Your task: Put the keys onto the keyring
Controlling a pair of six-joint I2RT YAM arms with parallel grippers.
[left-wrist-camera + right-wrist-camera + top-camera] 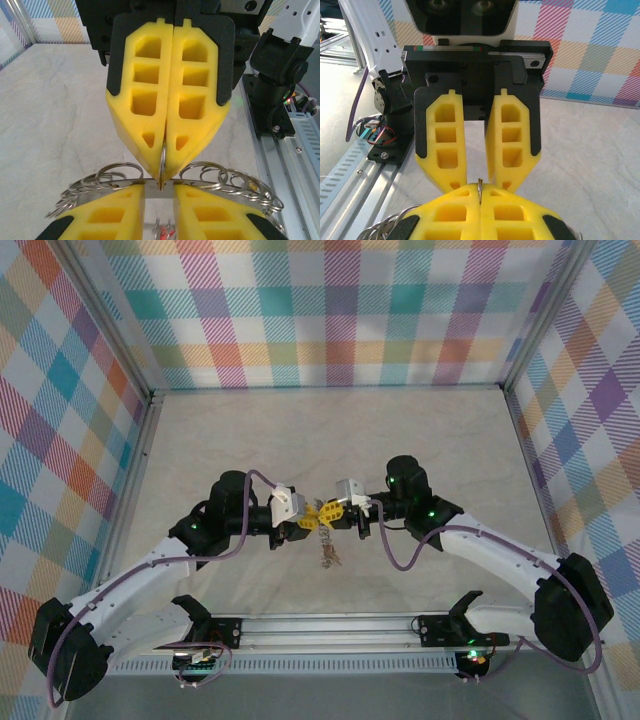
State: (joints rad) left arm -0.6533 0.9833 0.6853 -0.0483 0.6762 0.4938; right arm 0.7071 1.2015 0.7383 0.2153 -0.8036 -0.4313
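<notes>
Metal like this is handling stiff, light, slippery. Grey metal keyring hoop [132, 181] (small silvery keys [328, 558] dangling) is hanging at lower centre, best pinched on bare wire. Right gripper [163, 175] is clenching a thin silvery loop [163, 155]; left gripper [159, 196], I cannot tell.

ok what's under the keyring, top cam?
A small bunch of keys dangles below the keyring, over the table. From above, yellow fingers cover most of the ring.

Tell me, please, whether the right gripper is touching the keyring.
Touching: in the left wrist view the right gripper is shut, pinching the keyring by its thin edge.
</notes>
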